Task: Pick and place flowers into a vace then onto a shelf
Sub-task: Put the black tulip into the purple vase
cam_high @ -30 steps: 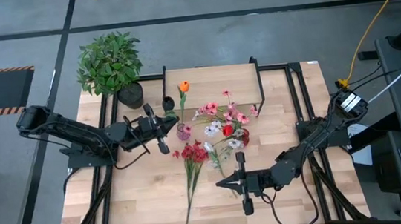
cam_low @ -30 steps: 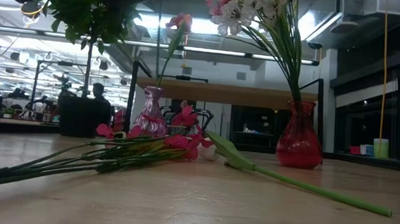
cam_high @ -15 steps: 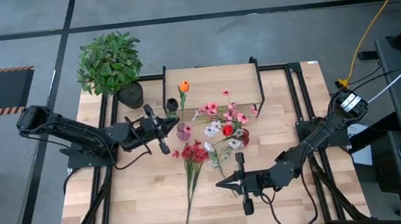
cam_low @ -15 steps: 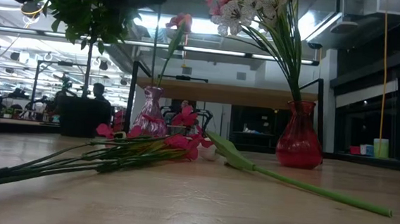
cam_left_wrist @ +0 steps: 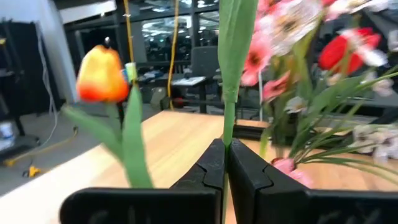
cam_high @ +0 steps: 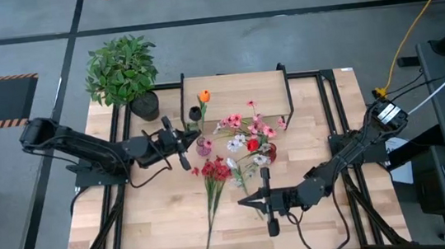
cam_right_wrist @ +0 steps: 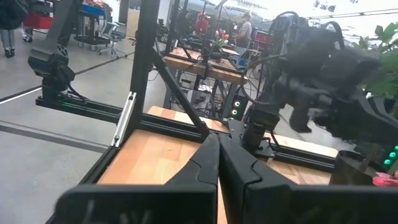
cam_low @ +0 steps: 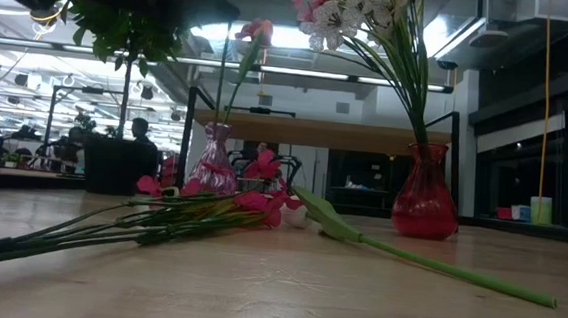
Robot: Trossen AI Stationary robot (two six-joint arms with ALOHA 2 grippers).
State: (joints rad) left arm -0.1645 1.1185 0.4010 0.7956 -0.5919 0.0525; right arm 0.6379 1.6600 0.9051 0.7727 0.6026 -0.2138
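Flowers (cam_high: 244, 135) mostly stand in the red vase (cam_high: 269, 150), several lie loose on the tabletop (cam_high: 158, 222), none on the shelf (cam_high: 236, 94); my left pincer (cam_high: 181, 140) pinches one stem, my right pincer (cam_high: 266, 211) idles shut.

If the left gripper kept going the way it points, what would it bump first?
Probably the flowers just ahead of the left gripper, whose shut jaws pinch a green stem; depth is unclear.

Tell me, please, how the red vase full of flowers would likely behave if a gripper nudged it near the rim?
The red vase probably tips easily: its neck is narrow and the tall flowers lean to one side. It looks like glass, so likely slippery and breakable.
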